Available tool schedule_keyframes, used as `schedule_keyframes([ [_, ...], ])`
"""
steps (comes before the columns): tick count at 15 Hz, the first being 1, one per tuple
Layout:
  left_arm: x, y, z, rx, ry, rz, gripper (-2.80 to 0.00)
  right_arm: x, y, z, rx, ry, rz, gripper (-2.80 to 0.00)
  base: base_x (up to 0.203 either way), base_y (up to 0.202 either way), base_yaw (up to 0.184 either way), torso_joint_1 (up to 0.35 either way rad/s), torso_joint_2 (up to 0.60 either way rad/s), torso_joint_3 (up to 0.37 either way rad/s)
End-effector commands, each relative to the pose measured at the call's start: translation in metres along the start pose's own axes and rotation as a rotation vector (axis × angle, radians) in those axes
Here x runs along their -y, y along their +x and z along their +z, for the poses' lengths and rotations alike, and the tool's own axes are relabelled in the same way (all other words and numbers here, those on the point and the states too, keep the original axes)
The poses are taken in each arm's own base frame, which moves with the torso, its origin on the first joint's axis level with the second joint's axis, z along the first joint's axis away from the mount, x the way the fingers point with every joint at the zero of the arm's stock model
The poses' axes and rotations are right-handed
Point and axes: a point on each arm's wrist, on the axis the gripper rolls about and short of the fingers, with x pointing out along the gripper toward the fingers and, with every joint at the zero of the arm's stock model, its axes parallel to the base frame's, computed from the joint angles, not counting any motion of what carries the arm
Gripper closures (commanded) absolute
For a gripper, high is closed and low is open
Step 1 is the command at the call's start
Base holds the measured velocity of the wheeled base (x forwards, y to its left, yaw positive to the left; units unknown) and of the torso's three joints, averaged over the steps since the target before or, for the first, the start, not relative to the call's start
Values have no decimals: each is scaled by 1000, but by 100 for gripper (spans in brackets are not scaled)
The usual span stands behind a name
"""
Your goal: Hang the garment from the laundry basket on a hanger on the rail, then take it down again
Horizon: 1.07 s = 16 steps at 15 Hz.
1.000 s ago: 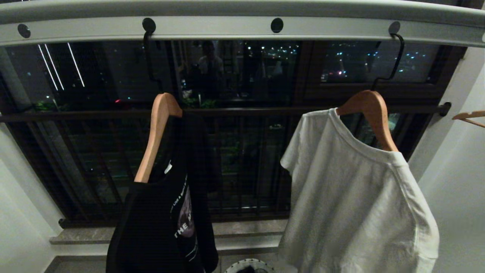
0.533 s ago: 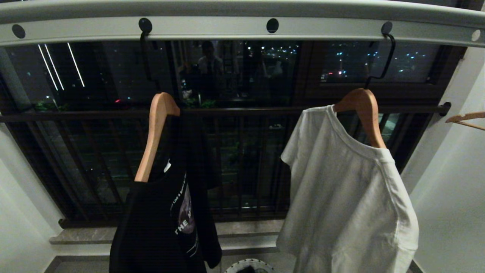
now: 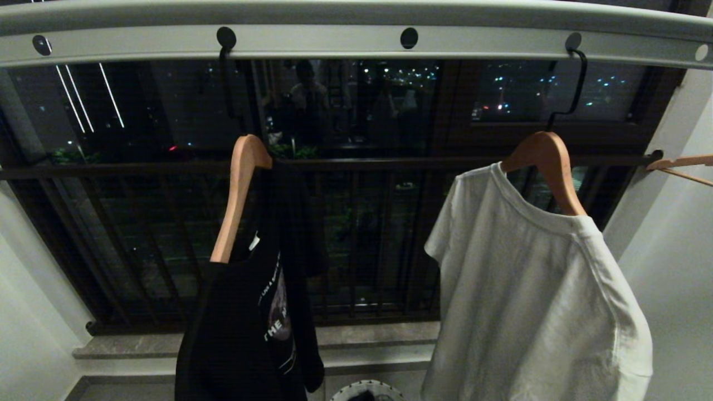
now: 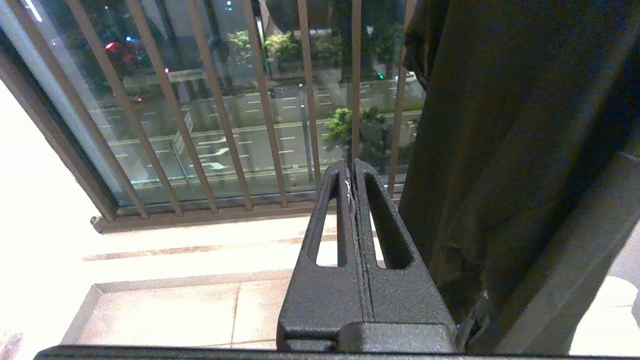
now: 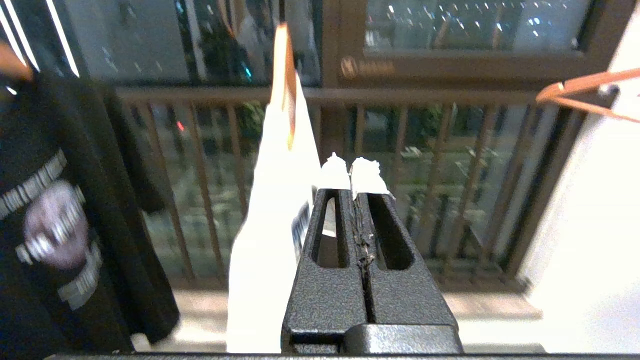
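**White T-shirt on the rail, both grippers empty**

Two shirts are seen hanging from the rail; a black T-shirt on a wooden hanger towards the left, a white T-shirt on a second wooden hanger towards the right, each hooked into one of the rail's round holes. Only the rim of the laundry basket is visible, low on the floor between the two shirts. The right gripper is held with its fingers pressed together and nothing between them; it is pointed at the window bars, with the white T-shirt seen edge-on just beside it. The left gripper is likewise closed on nothing and parked low beside the black T-shirt.

The hanging half is judged done, if the white T-shirt is the basket's garment; the taking down is judged next. For that step, the fingers should first be parted; the hanger is best gripped at its neck, below the hook; it should be lifted until the hook is clear of the hole before being drawn away, so that the shirt is not dragged off one shoulder.
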Motion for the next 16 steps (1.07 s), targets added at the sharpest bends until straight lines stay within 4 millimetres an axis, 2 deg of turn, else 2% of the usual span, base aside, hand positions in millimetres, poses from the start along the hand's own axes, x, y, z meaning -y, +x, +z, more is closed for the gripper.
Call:
schedule_keyframes([
  [1, 0, 0, -1, -2, 0, 0, 0, -1, -25, -21, 29, -25, -3, 0, 0, 0, 0, 0, 0, 0],
  [3, 0, 0, -1, -2, 0, 0, 0, 1, -25, -58, -37, -35, -8, 0, 0, 0, 0, 0, 0, 0],
  [6, 0, 0, -1, -2, 0, 0, 0, 5, -7, -111, -164, -29, -53, 0, 0, 0, 0, 0, 0, 0],
  [10, 0, 0, -1, -2, 0, 0, 0, 8, 11, -160, -175, -41, -82, 0, 0, 0, 0, 0, 0, 0],
  [12, 0, 0, -1, -2, 0, 0, 0, 9, 13, -170, -192, -45, -84, 0, 0, 0, 0, 0, 0, 0],
  [16, 0, 0, -1, -2, 0, 0, 0, 9, 13, -170, -195, -51, -73, 0, 0, 0, 0, 0, 0, 0],
])
